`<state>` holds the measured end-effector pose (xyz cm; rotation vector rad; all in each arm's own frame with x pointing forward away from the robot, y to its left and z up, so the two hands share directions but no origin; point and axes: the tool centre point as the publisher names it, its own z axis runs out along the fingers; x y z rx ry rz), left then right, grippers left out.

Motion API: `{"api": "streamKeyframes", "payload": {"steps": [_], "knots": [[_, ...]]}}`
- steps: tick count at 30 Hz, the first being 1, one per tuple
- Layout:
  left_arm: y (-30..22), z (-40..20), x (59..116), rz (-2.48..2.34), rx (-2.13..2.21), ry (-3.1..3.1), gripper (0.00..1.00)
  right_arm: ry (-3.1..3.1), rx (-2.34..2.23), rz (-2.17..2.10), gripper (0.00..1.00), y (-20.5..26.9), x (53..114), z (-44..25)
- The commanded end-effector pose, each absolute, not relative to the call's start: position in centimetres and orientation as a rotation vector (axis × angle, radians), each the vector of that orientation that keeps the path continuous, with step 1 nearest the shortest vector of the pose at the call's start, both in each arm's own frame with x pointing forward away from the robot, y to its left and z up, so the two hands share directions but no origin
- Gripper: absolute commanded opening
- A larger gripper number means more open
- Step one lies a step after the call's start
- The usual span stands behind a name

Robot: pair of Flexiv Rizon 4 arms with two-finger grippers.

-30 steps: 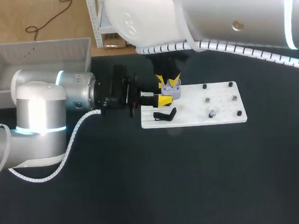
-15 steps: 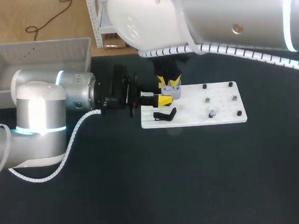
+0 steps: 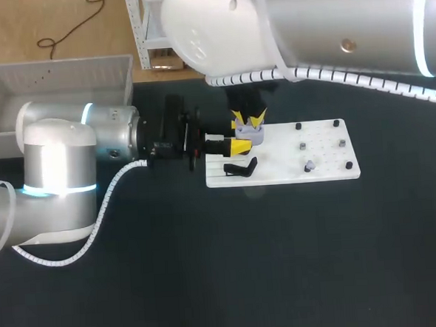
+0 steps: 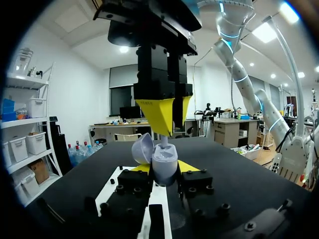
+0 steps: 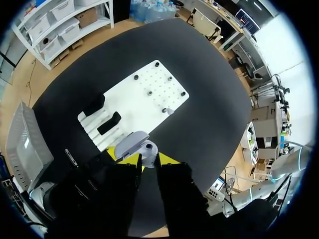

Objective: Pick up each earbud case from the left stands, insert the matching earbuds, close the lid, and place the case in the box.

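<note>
The left arm's two-fingered gripper (image 4: pixel 164 172) lies low over the black table (image 3: pixel 283 263) and is clamped on a small lavender plastic earbud case (image 3: pixel 250 135), one yellow tip pressed to each side of its rounded body. The case sits upright just above the far-left corner of a white rectangular peg board (image 3: pixel 323 169). Its domed lid (image 4: pixel 142 148) is hinged open and tips away to one side. The right arm's gripper (image 4: pixel 168 132) hangs straight down over the open case, its yellow wedge tips drawn close together on a small pale earbud (image 4: pixel 164 142), whose lower end meets the mouth of the case (how deep it sits cannot be made out). On the board, beside the held case, stands a black angular holder (image 3: pixel 240 168), and short dark pegs dot the board's right half. Another small pale piece (image 3: pixel 308 165) rests among them, too small to identify. A light grey slatted plastic box (image 3: pixel 57 69) sits at the far left corner of the table, well apart from both grippers.
</note>
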<state>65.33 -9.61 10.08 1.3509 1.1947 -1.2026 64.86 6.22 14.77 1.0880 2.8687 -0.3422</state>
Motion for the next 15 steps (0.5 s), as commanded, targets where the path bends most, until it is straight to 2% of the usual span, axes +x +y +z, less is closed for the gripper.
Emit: {"api": "streamKeyframes", "payload": {"steps": [1, 15], "knots": [[-9.6, 10.0, 65.2, -1.197, 1.346, 1.195, 0.00, 2.868, 1.093, -0.345, 0.00, 6.0, 64.9, 14.7], [-9.6, 10.0, 65.2, -1.197, 1.346, 1.195, 0.00, 2.883, 1.060, -0.357, 0.00, 5.8, 65.0, 13.7]]}}
